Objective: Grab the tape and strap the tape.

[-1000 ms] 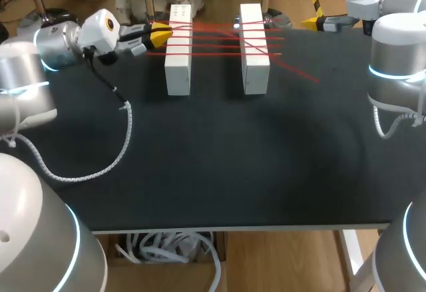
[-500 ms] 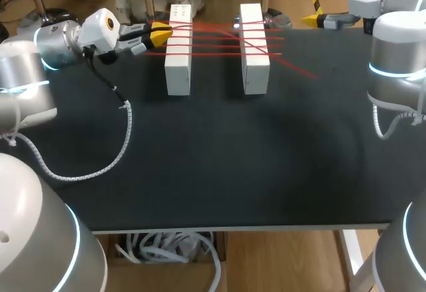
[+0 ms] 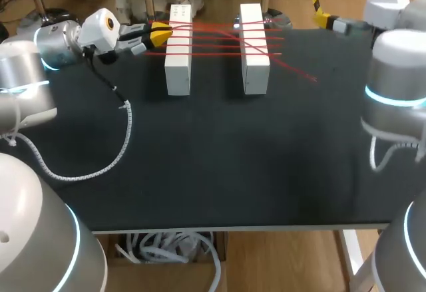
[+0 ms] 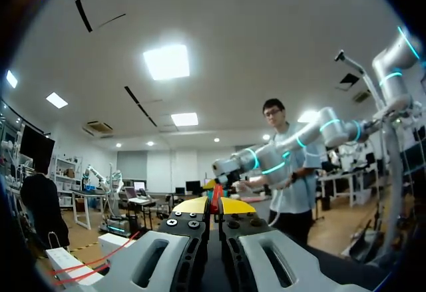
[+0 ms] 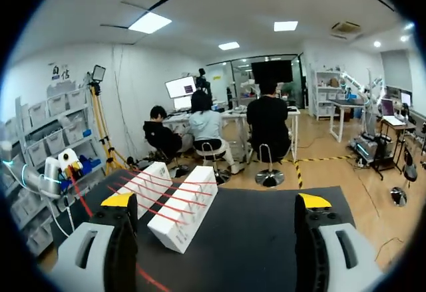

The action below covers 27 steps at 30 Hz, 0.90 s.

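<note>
Two white blocks (image 3: 178, 59) (image 3: 254, 56) stand side by side at the back of the black table. Red tape (image 3: 218, 38) runs across both in several strands; a loose end (image 3: 305, 74) trails to the right on the mat. My left gripper (image 3: 160, 36) sits just left of the left block, shut on the tape (image 4: 215, 197), which shows red between its yellow tips (image 4: 193, 205). My right gripper (image 3: 323, 19) is at the table's far right edge, open and empty (image 5: 216, 202); the blocks (image 5: 183, 212) lie ahead of it.
A white coiled cable (image 3: 110, 159) from my left arm loops over the table's left part. The table's front edge (image 3: 239, 227) runs across, with a box of cables below it.
My right arm has drawn back to the right, away from the blocks. The left gripper and the tape have stayed put.
</note>
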Available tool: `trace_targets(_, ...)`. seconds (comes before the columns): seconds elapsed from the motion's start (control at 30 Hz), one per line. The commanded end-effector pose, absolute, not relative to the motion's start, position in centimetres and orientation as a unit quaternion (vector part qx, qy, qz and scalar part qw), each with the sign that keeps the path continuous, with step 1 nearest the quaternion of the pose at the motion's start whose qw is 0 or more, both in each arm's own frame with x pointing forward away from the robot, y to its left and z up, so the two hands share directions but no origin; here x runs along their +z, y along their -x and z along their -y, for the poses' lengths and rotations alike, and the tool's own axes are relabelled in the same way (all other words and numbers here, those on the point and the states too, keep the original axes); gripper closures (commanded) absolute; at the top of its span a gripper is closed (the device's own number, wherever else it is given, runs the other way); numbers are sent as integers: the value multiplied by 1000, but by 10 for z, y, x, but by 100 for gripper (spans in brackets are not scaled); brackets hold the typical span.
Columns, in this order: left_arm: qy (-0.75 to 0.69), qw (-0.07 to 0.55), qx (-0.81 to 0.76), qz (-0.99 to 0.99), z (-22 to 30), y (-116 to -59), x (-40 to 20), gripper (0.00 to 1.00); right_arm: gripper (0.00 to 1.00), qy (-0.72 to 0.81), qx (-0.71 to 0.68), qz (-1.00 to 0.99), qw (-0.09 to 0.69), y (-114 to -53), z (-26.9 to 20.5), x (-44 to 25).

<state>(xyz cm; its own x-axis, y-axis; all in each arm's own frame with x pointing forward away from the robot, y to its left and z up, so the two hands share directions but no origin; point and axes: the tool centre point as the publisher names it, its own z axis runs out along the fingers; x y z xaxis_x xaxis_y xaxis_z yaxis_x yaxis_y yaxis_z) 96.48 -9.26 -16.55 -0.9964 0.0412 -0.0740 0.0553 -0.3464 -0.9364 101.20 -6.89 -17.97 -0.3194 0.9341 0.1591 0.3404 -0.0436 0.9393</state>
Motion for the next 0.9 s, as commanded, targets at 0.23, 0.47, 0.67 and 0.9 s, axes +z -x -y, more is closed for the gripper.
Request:
trace_targets(0.23,-43,3,-820,-571,92,-966,-166,100,0,-485,549,-495,467,-927,43,-207)
trace_targets(0.47,-43,3,-820,-571,92,-966,-166,100,0,-554,544,-444,446,-912,32,-215)
trace_targets(0.67,-43,3,-820,-571,92,-966,-166,100,0,-575,559,-411,435,-906,31,-208)
trace_targets(0.9,-43,3,-820,-571,92,-966,-166,100,0,-575,559,-411,435,-906,31,-208)
